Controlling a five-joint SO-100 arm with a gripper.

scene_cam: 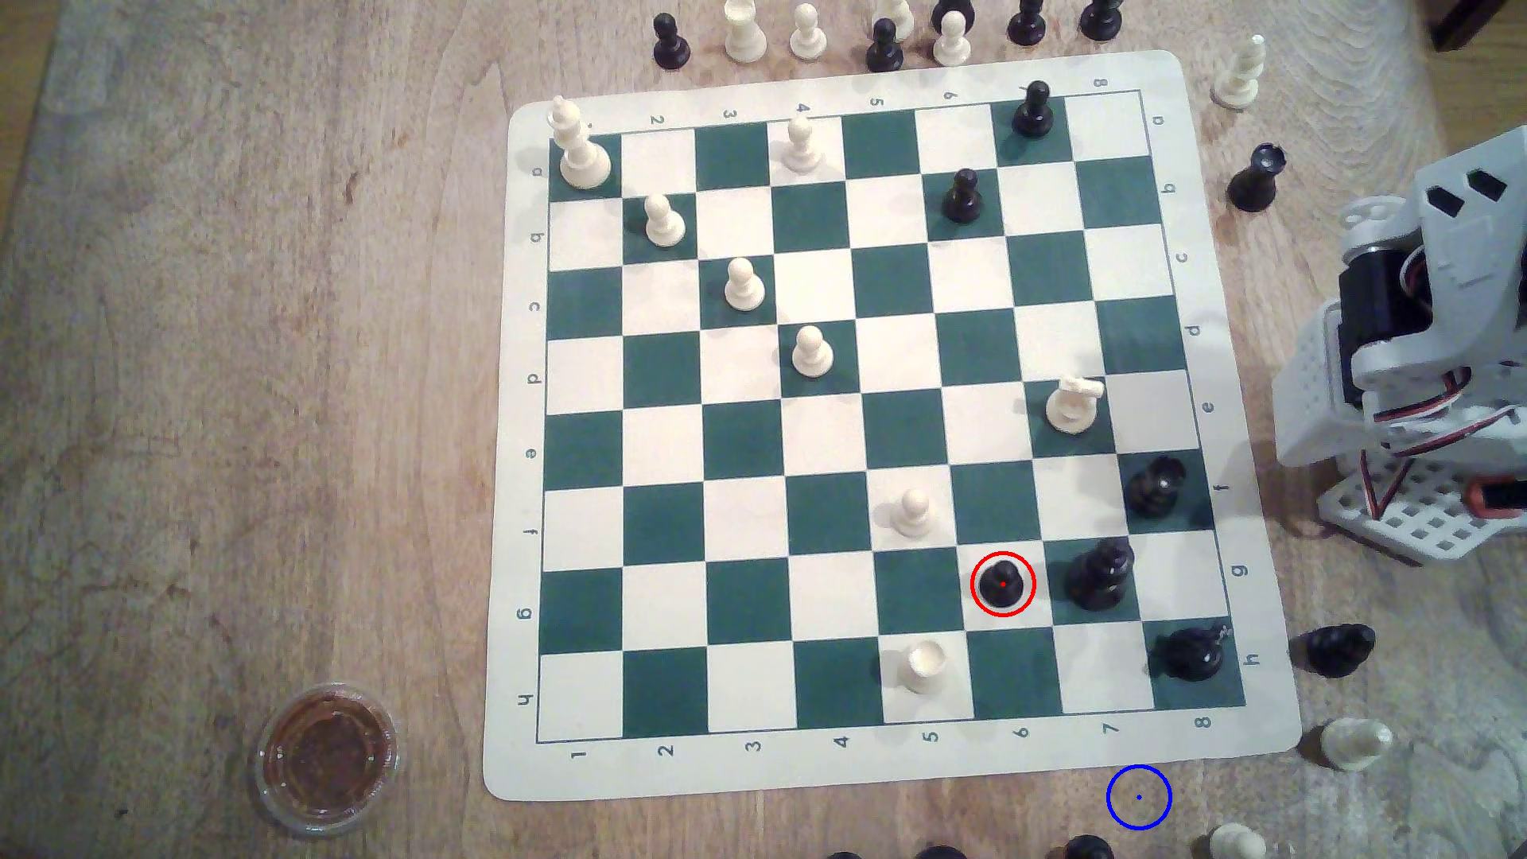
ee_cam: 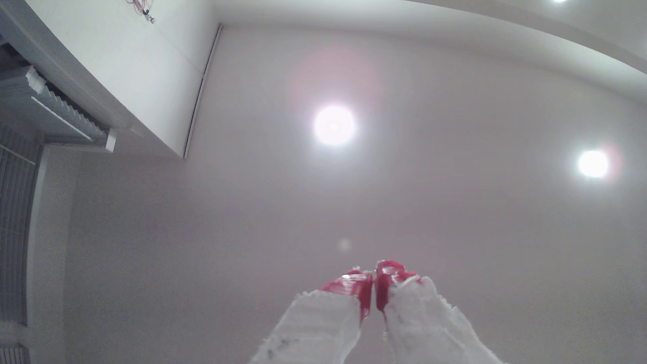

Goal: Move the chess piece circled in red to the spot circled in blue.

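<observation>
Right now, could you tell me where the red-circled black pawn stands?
In the exterior view, the black pawn stands on a white square toward the board's lower right, just left of a taller black piece and below-right of a white pawn.

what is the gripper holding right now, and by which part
Nothing. In the wrist view the gripper points at the ceiling with its red pads together and nothing between them; the black pawn stands untouched on the board.

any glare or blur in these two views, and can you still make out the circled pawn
Exterior view: soft and slightly grainy with even light, yet the small glossy black pawn in the red ring stays readable on its white square. Wrist view: aimed at the ceiling, two round ceiling lights bloom with pinkish flare; the red-tipped white gripper looks blurred, jaws together.
</observation>
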